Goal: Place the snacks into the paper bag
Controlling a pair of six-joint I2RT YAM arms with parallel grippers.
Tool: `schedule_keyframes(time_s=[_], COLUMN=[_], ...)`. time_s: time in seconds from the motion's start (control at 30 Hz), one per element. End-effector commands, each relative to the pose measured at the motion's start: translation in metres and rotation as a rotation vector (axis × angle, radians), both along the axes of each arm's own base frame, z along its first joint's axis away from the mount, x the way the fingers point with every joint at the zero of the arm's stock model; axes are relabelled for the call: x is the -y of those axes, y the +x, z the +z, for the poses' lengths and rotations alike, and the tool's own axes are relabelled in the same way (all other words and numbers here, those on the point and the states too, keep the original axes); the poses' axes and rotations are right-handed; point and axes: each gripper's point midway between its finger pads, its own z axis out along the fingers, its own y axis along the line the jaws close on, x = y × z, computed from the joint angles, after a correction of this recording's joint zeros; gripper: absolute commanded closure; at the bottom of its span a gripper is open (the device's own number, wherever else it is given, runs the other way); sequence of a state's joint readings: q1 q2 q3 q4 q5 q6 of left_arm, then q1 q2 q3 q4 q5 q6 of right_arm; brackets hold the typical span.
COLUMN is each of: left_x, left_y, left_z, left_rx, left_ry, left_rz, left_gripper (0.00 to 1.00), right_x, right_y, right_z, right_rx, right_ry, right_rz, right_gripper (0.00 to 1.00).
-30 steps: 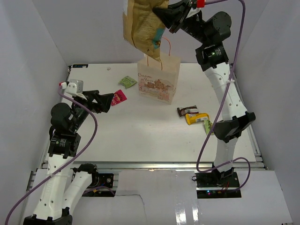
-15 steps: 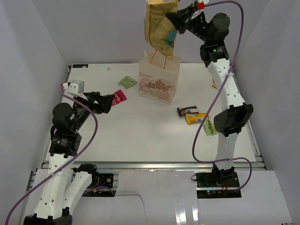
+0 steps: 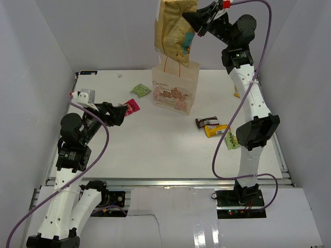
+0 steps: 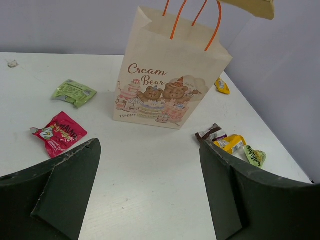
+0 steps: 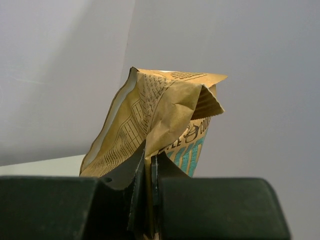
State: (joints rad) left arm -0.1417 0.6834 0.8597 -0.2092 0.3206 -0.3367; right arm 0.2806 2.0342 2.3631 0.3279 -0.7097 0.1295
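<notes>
The right gripper (image 3: 195, 21) pinches the big tan snack bag (image 3: 174, 28) just above the paper bag (image 3: 175, 89) at far middle, so lowering and releasing looks next; the left gripper (image 3: 119, 111) hangs wide open.

Bright, even, diffuse light
Faint shadows on the white surface (image 3: 155, 150); dark fingers (image 4: 65, 190) blur close to both wrist cameras
</notes>
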Motion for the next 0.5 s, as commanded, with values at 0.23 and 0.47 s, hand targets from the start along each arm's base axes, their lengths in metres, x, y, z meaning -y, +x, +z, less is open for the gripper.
schedule_keyframes(time_s=[0.23,0.47], left_x=[0.006,0.004], left_y=[0.001,-0.002], left_z=[-0.001,-0.001], left_rx=[0.003,0.005], left_ry=[-0.008,-0.007], left_rz=[-0.030,-0.026], left_gripper=[0.10,0.10], right_x=[0.034,0.033], right_y=[-0.055,-0.028], right_z=[0.097,0.065], right_rx=[0.276,0.215], right_ry=[0.137,0.084], right_rz=[-0.065,-0.077], right_gripper=[0.92,0.92])
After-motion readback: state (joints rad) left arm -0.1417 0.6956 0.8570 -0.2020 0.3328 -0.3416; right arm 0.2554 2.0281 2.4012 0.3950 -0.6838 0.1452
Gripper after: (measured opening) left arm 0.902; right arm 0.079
